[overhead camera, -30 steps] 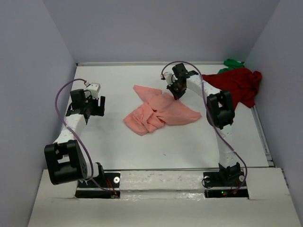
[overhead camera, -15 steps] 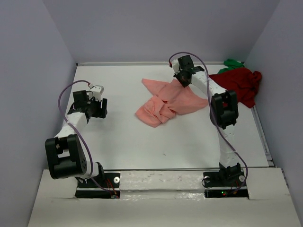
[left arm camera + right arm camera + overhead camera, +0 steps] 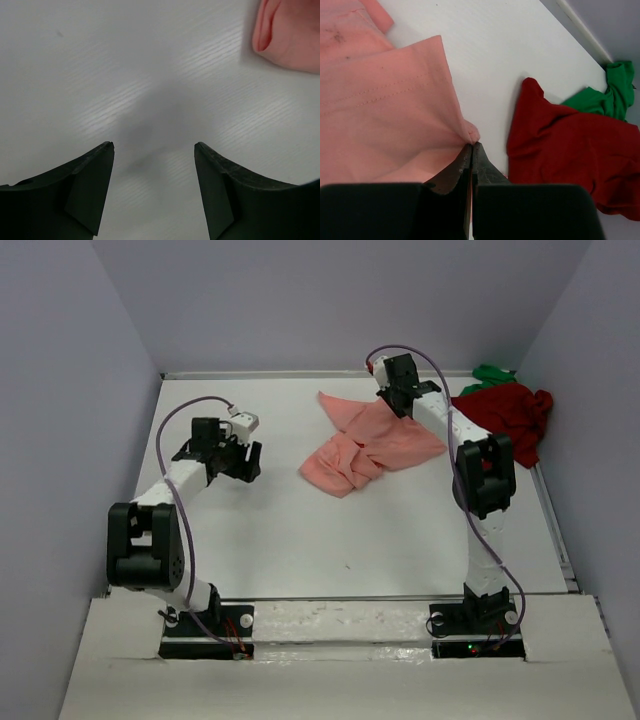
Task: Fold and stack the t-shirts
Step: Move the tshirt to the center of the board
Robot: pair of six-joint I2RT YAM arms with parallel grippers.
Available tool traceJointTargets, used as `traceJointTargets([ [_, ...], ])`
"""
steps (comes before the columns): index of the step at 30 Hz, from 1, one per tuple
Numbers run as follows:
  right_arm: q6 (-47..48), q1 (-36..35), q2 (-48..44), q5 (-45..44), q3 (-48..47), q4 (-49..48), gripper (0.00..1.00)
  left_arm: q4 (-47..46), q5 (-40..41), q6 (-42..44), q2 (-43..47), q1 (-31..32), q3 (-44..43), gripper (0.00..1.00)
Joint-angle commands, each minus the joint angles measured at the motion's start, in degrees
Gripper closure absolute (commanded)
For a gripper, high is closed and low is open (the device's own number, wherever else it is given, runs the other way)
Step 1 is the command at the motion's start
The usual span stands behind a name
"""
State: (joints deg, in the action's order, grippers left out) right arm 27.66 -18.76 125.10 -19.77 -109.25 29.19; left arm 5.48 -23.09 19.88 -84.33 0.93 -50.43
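Salmon-pink t-shirt [image 3: 385,110], edge pinched by right gripper [image 3: 471,146], left gripper [image 3: 153,145] spread, green t-shirt [image 3: 615,92] partly hidden by red t-shirt [image 3: 560,145]

I see my right fingers [image 3: 400,406] at the far edge of the crumpled salmon-pink shirt [image 3: 365,445]. My left fingers [image 3: 248,462] hover over the desk [image 3: 300,530], well apart from it. The dark red shirt [image 3: 505,420] lies far right.

Pink shirt [image 3: 375,445]: no legible text.
Red shirt [image 3: 510,420]: no legible text.
Green shirt [image 3: 492,373]: no legible text.
Table [image 3: 300,530]: no legible text.
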Motion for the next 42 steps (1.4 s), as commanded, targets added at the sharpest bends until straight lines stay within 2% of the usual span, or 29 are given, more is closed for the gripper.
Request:
traceJointTargets([
  [1, 0.55, 0.13, -3.90, -0.53, 2.29, -2.91, 1.00, 1.20, -6.50, -1.25, -4.95, 6.36, -6.51, 0.25],
  [5, 0.90, 0.13, -3.72, -0.97, 3.08, -2.91, 1.00, 3.05, -11.45, -2.82, -13.12, 10.83, -13.71, 0.25],
  [12, 2.13, 0.13, -3.37, -1.59, 4.31, -2.82, 1.00, 1.38, -6.79, -5.02, -23.23, 16.38, -22.59, 0.26],
  [21, 2.57, 0.13, -2.49, -1.68, 3.96, -2.82, 1.00, 0.07, -5.12, -6.08, -28.07, 18.85, -24.28, 0.28],
  [23, 2.57, 0.13, -2.23, -1.68, 4.05, -2.91, 1.00, -0.37, -5.21, -6.17, -28.43, 19.11, -23.83, 0.33],
  [24, 2.49, 0.13, -2.23, -1.68, 4.05, -2.82, 1.00, -0.46, -4.86, -6.08, -28.60, 19.46, -23.75, 0.40],
  [25, 2.57, 0.13, -1.97, -1.59, 4.13, -2.82, 1.00, 0.14, -4.34, -5.82, -29.56, 19.90, -24.35, 0.73],
  [26, 2.57, 0.13, -1.96, -1.59, 4.13, -2.91, 1.00, 0.15, -4.33, -5.82, -29.57, 19.99, -24.36, 0.73],
  [27, 2.57, 0.13, -1.96, -1.59, 4.22, -2.91, 1.00, 0.76, -4.33, -5.82, -29.75, 20.25, -24.88, 0.92],
  [28, 2.57, 0.13, -1.88, -1.50, 4.40, -2.82, 1.00, 1.11, -4.24, -5.73, -29.75, 20.51, -25.15, 1.00],
  [30, 2.75, 0.13, -1.96, -1.50, 4.75, -2.82, 1.00, 2.43, -4.59, -4.94, -29.40, 20.87, -25.76, 1.00],
  [34, 2.84, 0.66, -2.23, -1.94, 4.49, -2.91, 1.00, 4.45, 0.40, -3.36, -24.31, 21.48, -26.03, 1.00],
  [39, 3.45, 1.80, -4.51, -2.55, 3.35, -2.91, 1.00, 3.85, 19.02, 1.46, -16.06, 21.40, -25.59, 1.00],
  [40, 3.54, 1.80, -5.12, -2.64, 3.34, -2.91, 1.00, 3.41, 25.49, 2.26, -15.17, 21.57, -25.33, 1.00],
  [42, 3.98, 2.32, -7.14, -2.99, 3.34, -2.82, 1.00, 0.43, 32.98, 4.11, -12.10, 21.48, -24.11, 1.00],
])
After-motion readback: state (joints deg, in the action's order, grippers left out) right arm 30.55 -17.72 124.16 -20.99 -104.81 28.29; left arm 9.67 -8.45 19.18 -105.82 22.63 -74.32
